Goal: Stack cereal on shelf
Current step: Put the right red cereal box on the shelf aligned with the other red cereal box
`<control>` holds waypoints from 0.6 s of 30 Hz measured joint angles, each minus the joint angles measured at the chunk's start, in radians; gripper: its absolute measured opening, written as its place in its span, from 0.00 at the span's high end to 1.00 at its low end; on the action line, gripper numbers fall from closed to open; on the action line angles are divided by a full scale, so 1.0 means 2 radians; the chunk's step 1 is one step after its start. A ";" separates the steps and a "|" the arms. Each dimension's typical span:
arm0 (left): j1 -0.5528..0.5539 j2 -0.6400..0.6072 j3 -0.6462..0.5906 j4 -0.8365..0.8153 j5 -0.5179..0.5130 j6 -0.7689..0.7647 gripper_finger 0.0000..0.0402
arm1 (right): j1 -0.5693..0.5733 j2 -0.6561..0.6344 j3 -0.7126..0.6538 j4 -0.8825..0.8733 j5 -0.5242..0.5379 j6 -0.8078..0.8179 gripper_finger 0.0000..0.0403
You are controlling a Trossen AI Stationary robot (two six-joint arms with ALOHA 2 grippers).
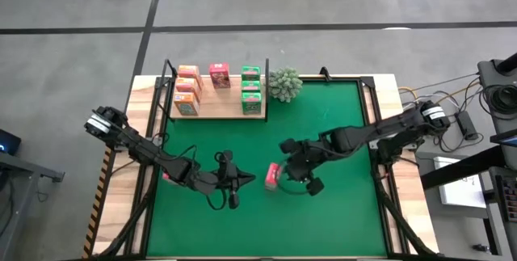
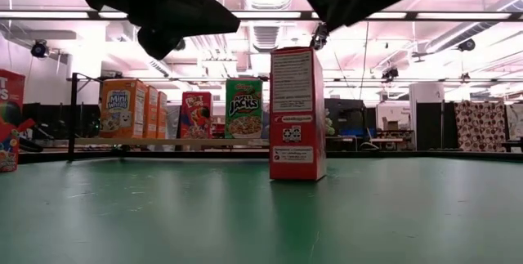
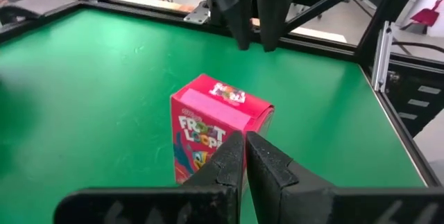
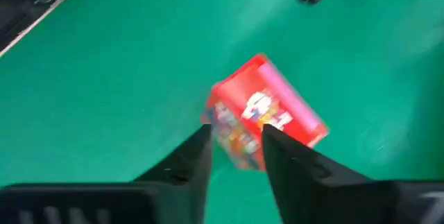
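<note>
On the wooden shelf (image 1: 218, 111) at the back of the green mat (image 1: 339, 212), cereal boxes already stand in columns by colour: orange Mini-Wheats boxes (image 1: 187, 90) at the left end, a pink-red Froot Loops box (image 1: 219, 75) in the middle, green Apple Jacks boxes (image 1: 251, 87) at the right end. That sorting leaves room in front of the lone pink-red box, which is probably where the next one belongs. A bushy grey-green plant (image 1: 284, 84) sits just off the shelf's right end.

The left arm reaches in from the table's left edge, forearm low and stretched toward the mat's middle. The left gripper (image 1: 234, 180) has its fingers pressed together with nothing between them, its tips aimed at the loose box from close by, not touching it.

The loose Froot Loops box (image 1: 274, 175) stands upright on the mat between the two grippers, well apart from the shelf; the low view shows its narrow printed side (image 2: 297, 113) facing the camera. Standing like this, it offers two flat sides for a pinch.

The right arm comes in from the right edge, bent at the elbow, wrist over the box. The right gripper (image 1: 292, 178) holds its fingers (image 4: 191, 156) a narrow way apart, just above and beside the box's top edge, with nothing gripped. It looks poised to take the box, though the gap seems tighter than the box is wide, so it would likely need to spread first.
</note>
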 joint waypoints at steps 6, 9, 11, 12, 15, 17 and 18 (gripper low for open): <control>0.000 0.000 0.000 0.011 -0.005 0.016 1.00 | -0.011 0.000 -0.002 0.051 0.000 -0.033 0.50; 0.000 0.000 0.000 0.011 -0.005 0.016 1.00 | -0.012 0.000 -0.007 0.076 -0.001 -0.046 0.40; 0.000 0.000 0.000 0.011 -0.005 0.016 1.00 | -0.012 0.000 -0.015 0.092 -0.001 -0.049 0.34; 0.000 0.000 0.000 0.011 -0.005 0.016 1.00 | -0.013 0.000 -0.019 0.099 -0.001 -0.051 0.32; 0.000 -0.001 0.000 0.013 -0.005 0.017 1.00 | -0.018 0.000 -0.033 0.120 -0.001 -0.058 0.27; 0.000 -0.001 0.005 0.013 -0.005 0.024 1.00 | -0.024 0.000 -0.042 0.127 -0.001 -0.059 0.24; 0.000 -0.001 0.009 0.013 -0.005 0.030 1.00 | -0.027 0.000 -0.045 0.130 -0.001 -0.059 0.24</control>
